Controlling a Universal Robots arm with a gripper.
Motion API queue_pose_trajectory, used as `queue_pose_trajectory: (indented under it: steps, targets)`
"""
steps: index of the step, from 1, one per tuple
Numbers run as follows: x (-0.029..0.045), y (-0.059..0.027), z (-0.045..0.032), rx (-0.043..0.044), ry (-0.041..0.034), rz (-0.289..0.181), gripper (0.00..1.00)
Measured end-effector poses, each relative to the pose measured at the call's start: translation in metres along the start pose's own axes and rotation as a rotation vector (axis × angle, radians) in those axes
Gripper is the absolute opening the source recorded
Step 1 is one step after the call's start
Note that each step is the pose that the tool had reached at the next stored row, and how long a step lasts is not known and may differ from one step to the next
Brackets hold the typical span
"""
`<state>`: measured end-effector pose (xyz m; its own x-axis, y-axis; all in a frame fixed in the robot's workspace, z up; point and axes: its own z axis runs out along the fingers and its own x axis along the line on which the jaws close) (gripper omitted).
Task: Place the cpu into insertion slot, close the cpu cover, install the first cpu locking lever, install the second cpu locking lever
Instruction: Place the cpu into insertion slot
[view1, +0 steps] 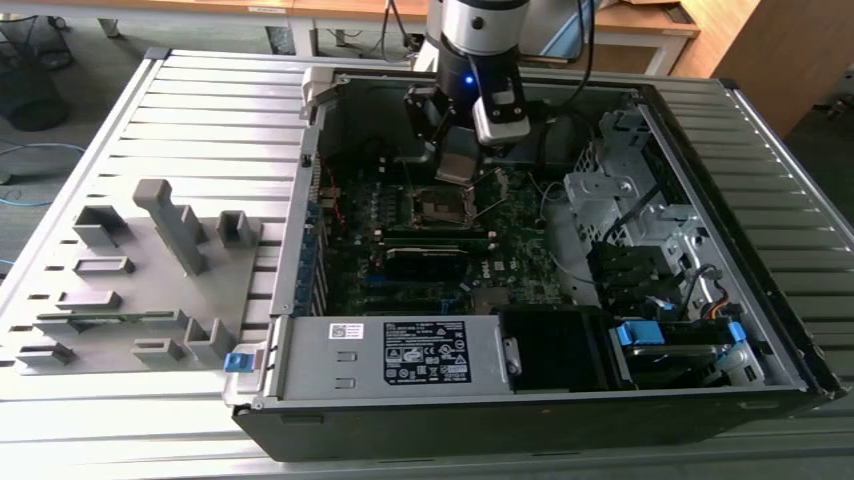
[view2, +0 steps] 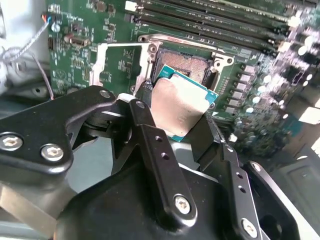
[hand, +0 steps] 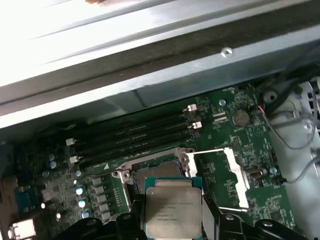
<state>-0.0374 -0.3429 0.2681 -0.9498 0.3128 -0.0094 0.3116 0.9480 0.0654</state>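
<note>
The gripper has its fingers clamped on the edges of the cpu, which hangs just above the insertion slot and is not yet seated. The cpu cover lies flipped open beside that slot, tilted up from the motherboard.

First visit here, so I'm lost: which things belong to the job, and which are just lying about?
Job: pincer gripping the cpu; insertion slot; cpu cover, swung open.
Lying about: memory slots; power supply; grey fixture tray.
</note>
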Motion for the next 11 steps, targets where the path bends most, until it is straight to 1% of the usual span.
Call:
queue_pose_trajectory:
  steps: [7,8,11]
  targets:
    - [0.0000,-0.0001,0.0014,0.0031,-0.0084,0.117,0.54]
    - [0.0000,-0.0001,0.0015,0.0036,-0.0092,0.127,0.54]
    - [0.0000,-0.0001,0.0015,0.0037,-0.0094,0.129,0.54]
